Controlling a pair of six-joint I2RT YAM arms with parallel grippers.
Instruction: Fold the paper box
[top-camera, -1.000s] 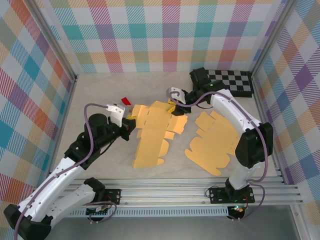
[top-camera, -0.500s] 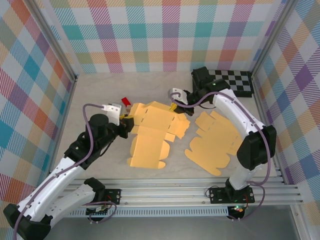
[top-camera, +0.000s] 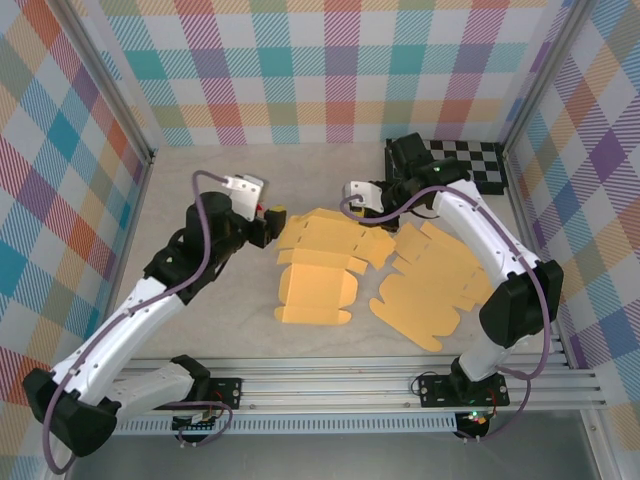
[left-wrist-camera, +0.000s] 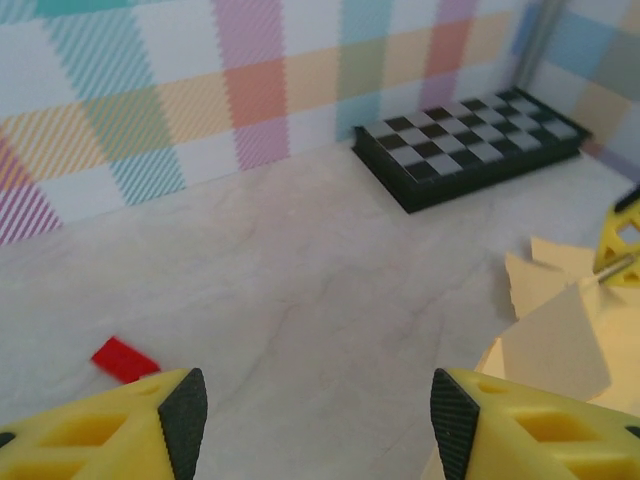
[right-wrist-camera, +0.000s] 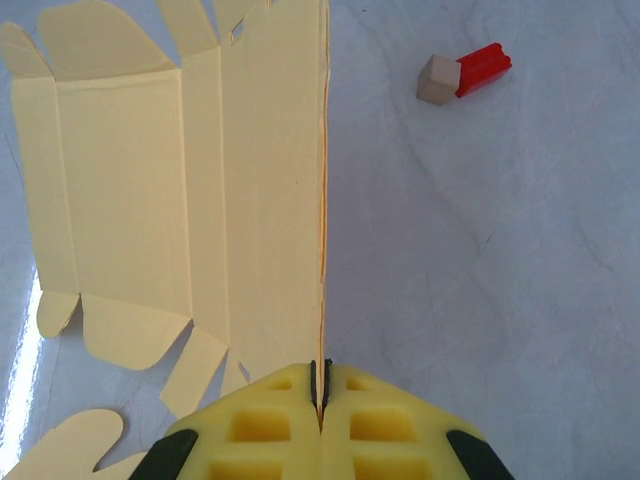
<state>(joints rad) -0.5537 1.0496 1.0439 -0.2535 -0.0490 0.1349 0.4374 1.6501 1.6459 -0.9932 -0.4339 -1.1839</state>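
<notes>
The paper box (top-camera: 318, 268) is a yellow-orange cut-out lying partly folded in the middle of the table, its far panel raised. My right gripper (top-camera: 368, 216) is at its far right edge. In the right wrist view that gripper (right-wrist-camera: 320, 398) is shut on the thin edge of the paper box (right-wrist-camera: 200, 200), which runs straight away from the jaws. My left gripper (top-camera: 272, 222) hovers just left of the box's far left corner. In the left wrist view it (left-wrist-camera: 318, 420) stands open over bare table, with the paper box (left-wrist-camera: 555, 340) to its right.
A second flat cut-out (top-camera: 432, 282) lies right of the box. A black-and-white chessboard (top-camera: 470, 165) sits at the back right. A small red and tan block (right-wrist-camera: 465, 75) lies on the table beyond the box; its red part (left-wrist-camera: 125, 358) shows left of my open fingers.
My left gripper has opened, let go of the box's left side and moved back and up. My right gripper has shut on the far edge and drawn the box to the right.
</notes>
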